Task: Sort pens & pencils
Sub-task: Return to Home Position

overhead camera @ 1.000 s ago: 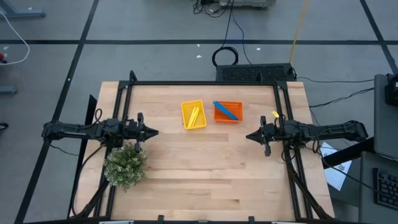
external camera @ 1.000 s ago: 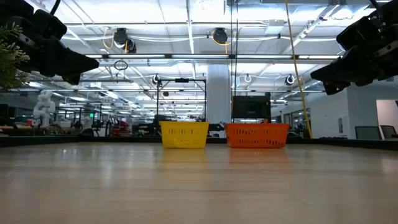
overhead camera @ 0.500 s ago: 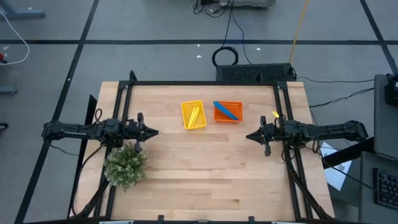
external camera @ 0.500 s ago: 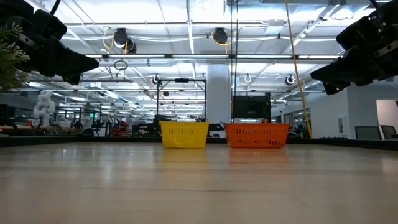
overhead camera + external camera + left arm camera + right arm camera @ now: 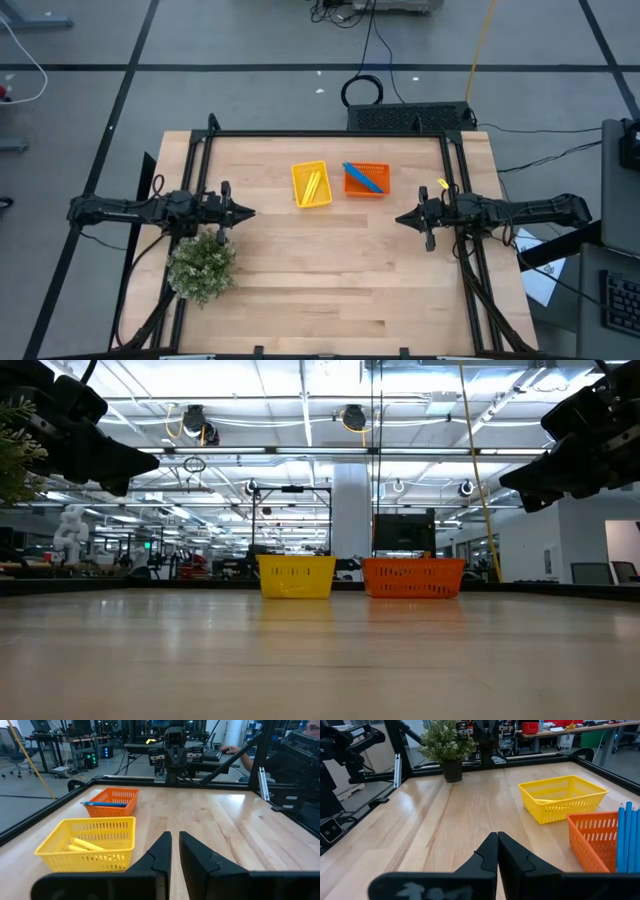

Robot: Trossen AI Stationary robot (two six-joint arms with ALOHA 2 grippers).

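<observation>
The blue pens [image 5: 362, 178] lie slanted in the orange basket [image 5: 372, 186], their ends up on its rim [image 5: 107, 804]. The yellow pencils [image 5: 87, 845] lie on the floor of the yellow basket [image 5: 311, 184] beside it. Both baskets stand at the table's far middle. My left gripper [image 5: 250, 213] hangs level above the table's left side, with a narrow gap between its fingers [image 5: 175, 845] and nothing in it. My right gripper [image 5: 399, 219] hangs above the right side, shut [image 5: 497, 842] and holding nothing. Both point toward the table's middle, well short of the baskets.
A small potted plant [image 5: 202, 265] stands on the table just near-side of my left arm. A black frame [image 5: 330, 133] runs around the table's edges. The wooden top [image 5: 330, 270] between the grippers and toward the near edge is bare.
</observation>
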